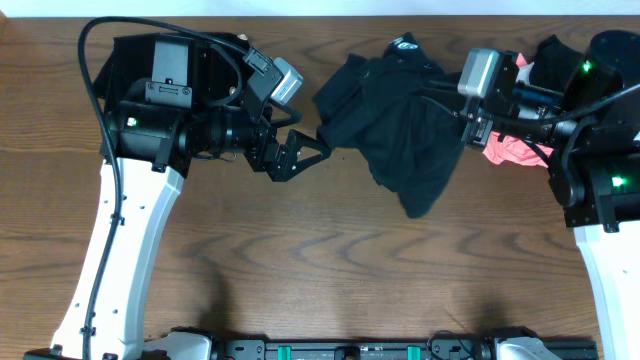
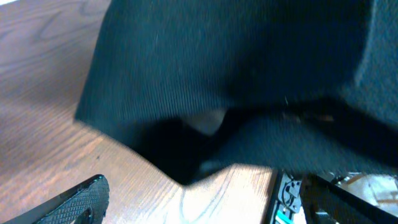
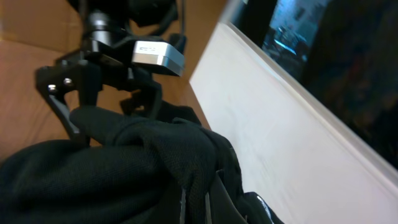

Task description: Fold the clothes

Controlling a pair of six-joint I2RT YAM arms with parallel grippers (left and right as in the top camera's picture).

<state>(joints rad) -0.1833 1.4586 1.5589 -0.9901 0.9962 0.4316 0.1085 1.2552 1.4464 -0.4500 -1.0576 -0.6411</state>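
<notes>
Open table (image 1: 340, 275) along near edge, black shirt (image 1: 400, 140) held up over centre-back, pink garment (image 1: 505, 152) far right

The surface (image 1: 330, 260) is dark brown wood with a bold wavy grain. A crumpled black shirt (image 1: 400, 130) hangs above its far middle, one tip trailing toward the centre. Just beside it to the right lies a pink garment (image 1: 505, 152). A black rail (image 1: 350, 348) runs along the near edge.

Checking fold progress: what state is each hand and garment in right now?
left hand: open, at the shirt's edge.
right hand: shut on the black shirt.
black shirt: bunched, unfolded, hanging from the right hand.
pink garment: crumpled, unfolded.
</notes>
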